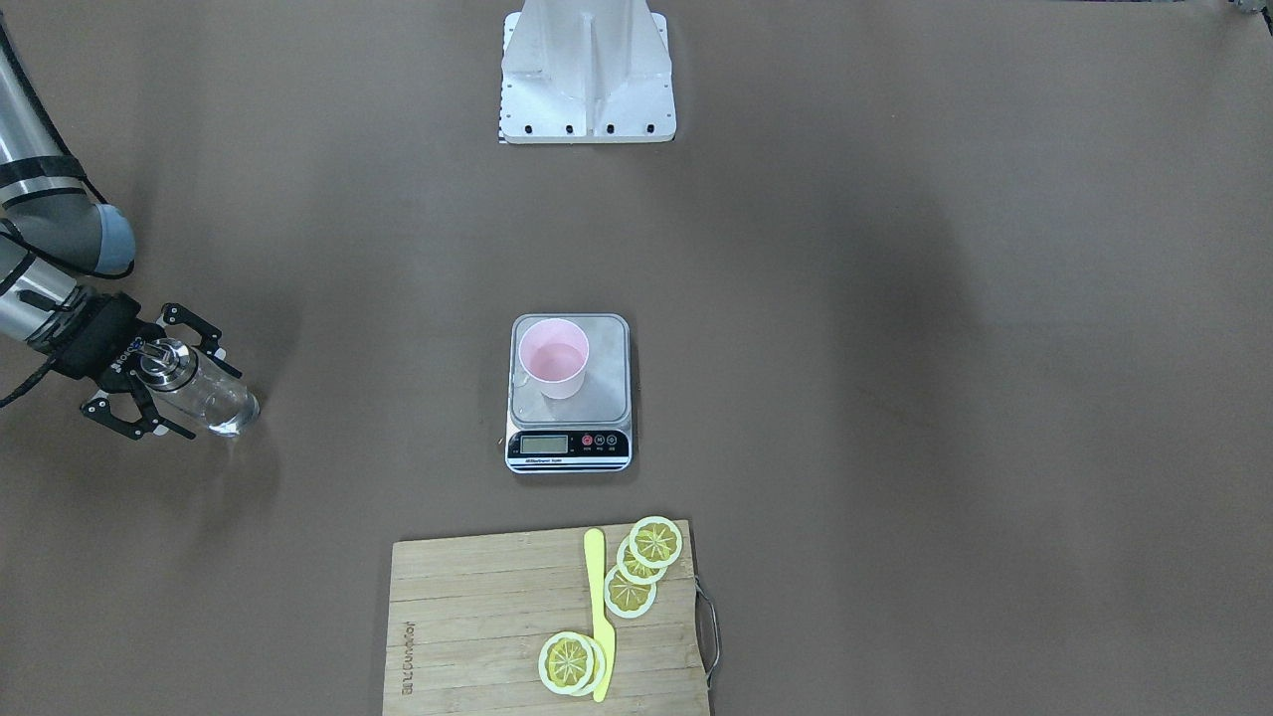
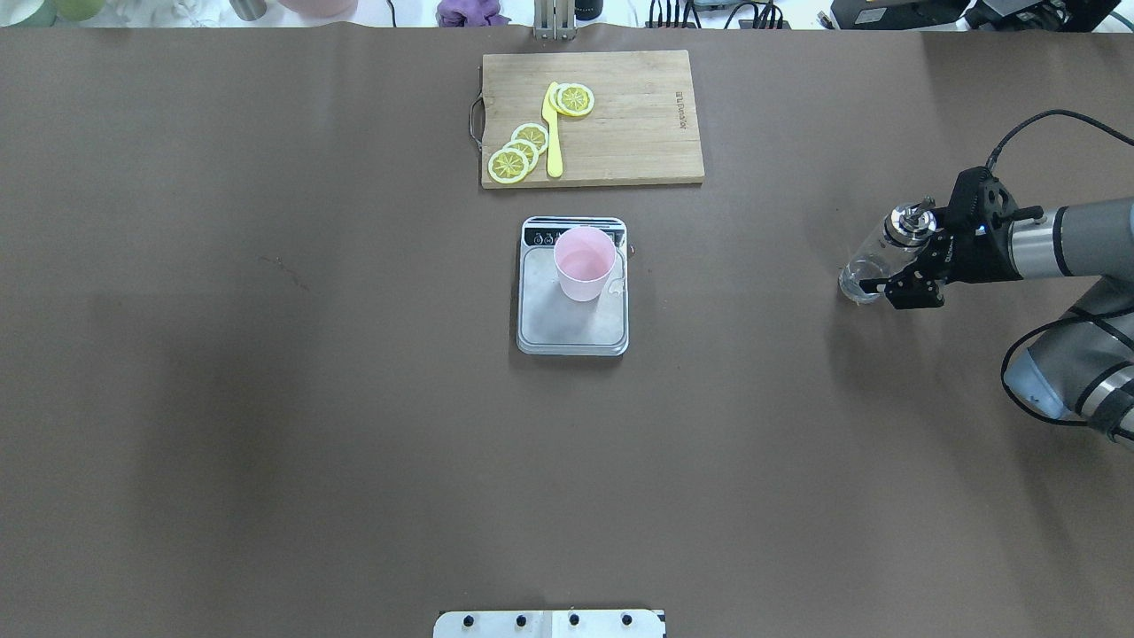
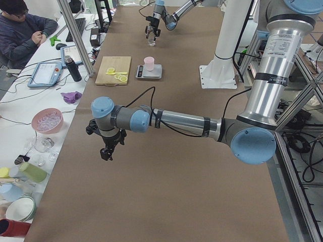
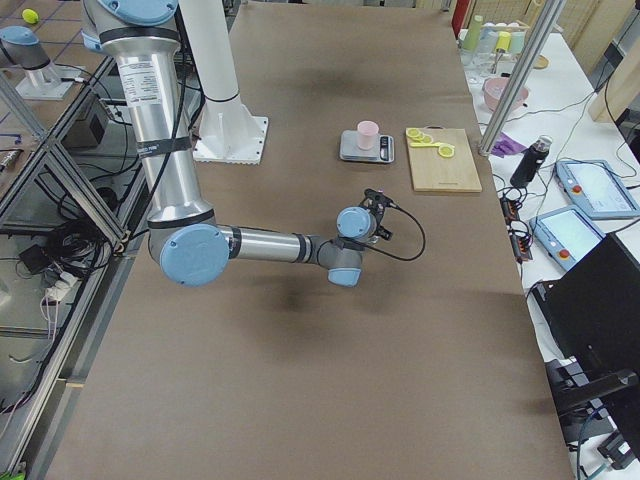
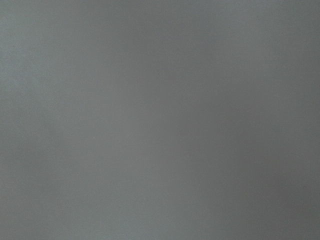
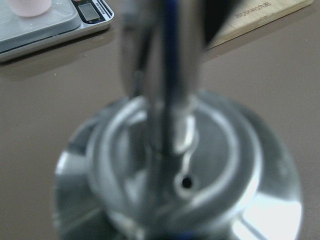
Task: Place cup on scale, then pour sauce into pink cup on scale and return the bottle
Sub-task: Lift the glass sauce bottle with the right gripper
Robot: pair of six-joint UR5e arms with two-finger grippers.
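- Pink cup (image 1: 554, 360) is sitting upright on the scale (image 1: 570, 438), on the steel platform.
- Bottle (image 1: 224, 403) is standing on the table (image 1: 895, 398), well off to the robot's right of the scale.
- Right claw (image 1: 199, 391) is level with the bottle, fingers spread wide with the bottle between them (looks like a gap on both sides, so not squeezing).
- Left claw (image 3: 107, 154) hangs over bare table far from everything. It only shows in the side view, so I can't tell how its fingers stand.
- Past the scale there's a wooden cutting board (image 1: 477, 617) with lemon slices (image 1: 656, 542) and a yellow knife (image 1: 600, 617).
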